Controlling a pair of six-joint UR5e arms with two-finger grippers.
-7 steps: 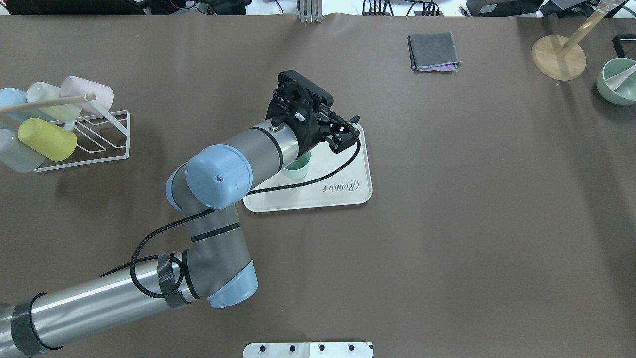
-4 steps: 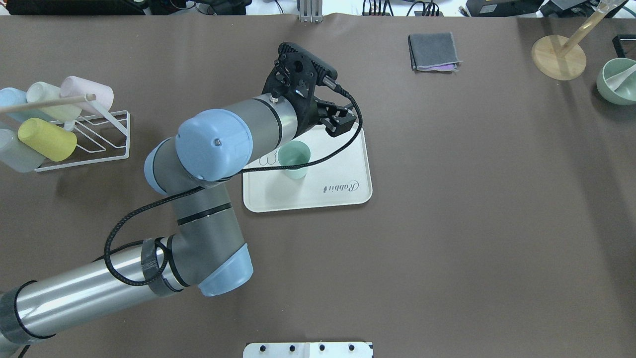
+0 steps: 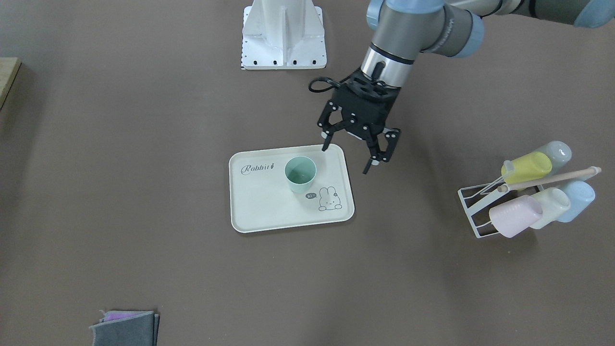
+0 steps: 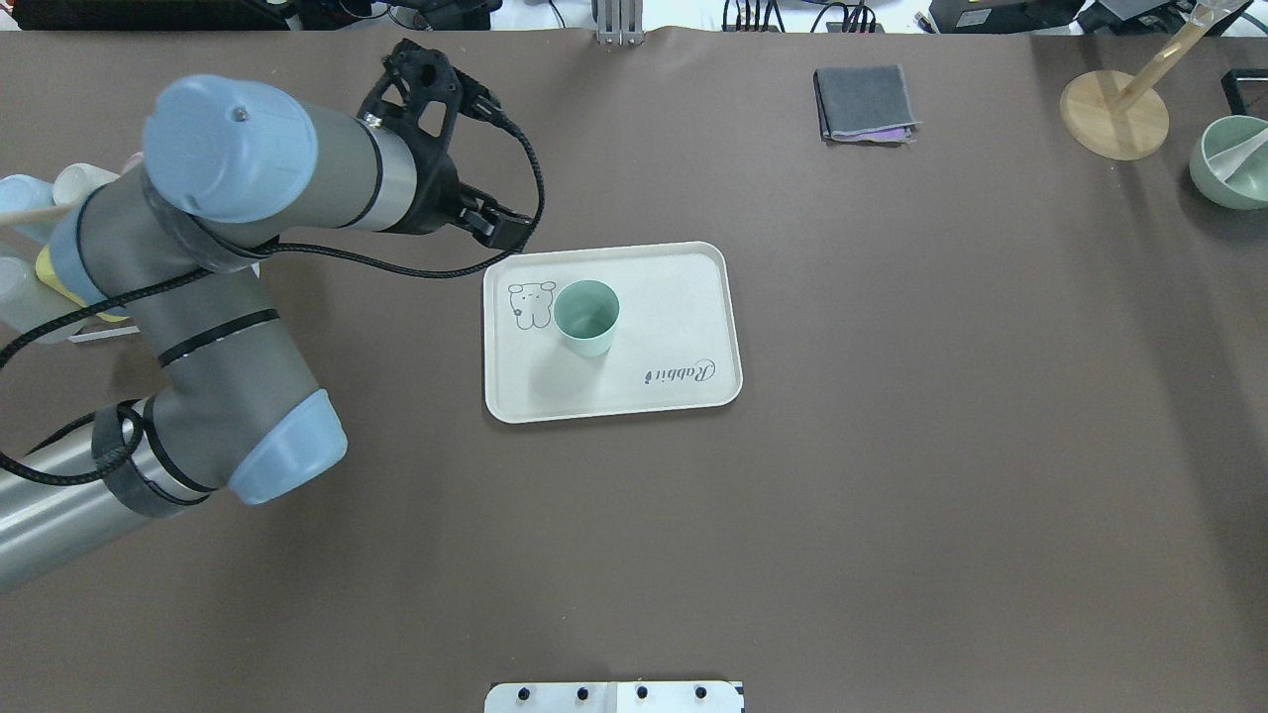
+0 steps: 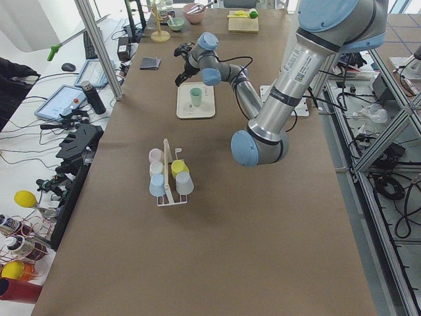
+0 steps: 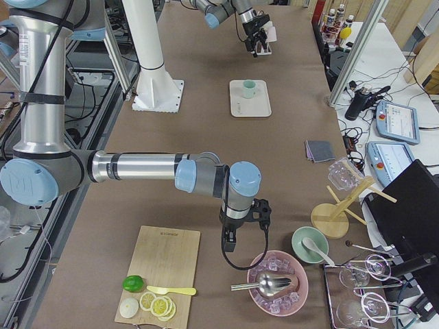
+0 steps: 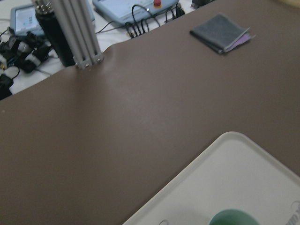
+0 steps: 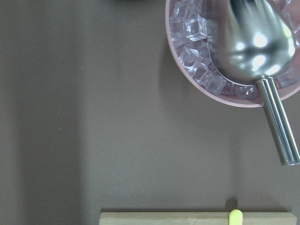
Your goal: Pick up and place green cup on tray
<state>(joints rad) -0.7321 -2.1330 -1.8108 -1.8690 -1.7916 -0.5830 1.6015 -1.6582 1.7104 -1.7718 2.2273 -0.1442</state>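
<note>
The green cup [image 3: 300,174] stands upright on the cream tray [image 3: 269,206], next to its bunny drawing. The cup [image 4: 586,317] and the tray [image 4: 674,307] also show in the overhead view, and the cup's rim [image 7: 232,218] in the left wrist view. My left gripper [image 3: 350,156] is open and empty, raised beside the tray's corner nearest the robot's left, apart from the cup. In the overhead view the left gripper [image 4: 505,233] is just off the tray's far left corner. My right gripper [image 6: 230,236] shows only in the exterior right view, far from the tray; it is open.
A white wire rack [image 3: 473,211] with several pastel cups stands on the robot's left. A folded grey cloth [image 4: 864,102], a wooden stand [image 4: 1113,112] and a green bowl [image 4: 1233,163] lie at the far right. A pink ice bowl with a metal scoop [image 8: 248,42] is under the right wrist.
My left arm has swung back to the left and away from the tray. The green cup, half hidden under the wrist before, now stands free on the tray.
</note>
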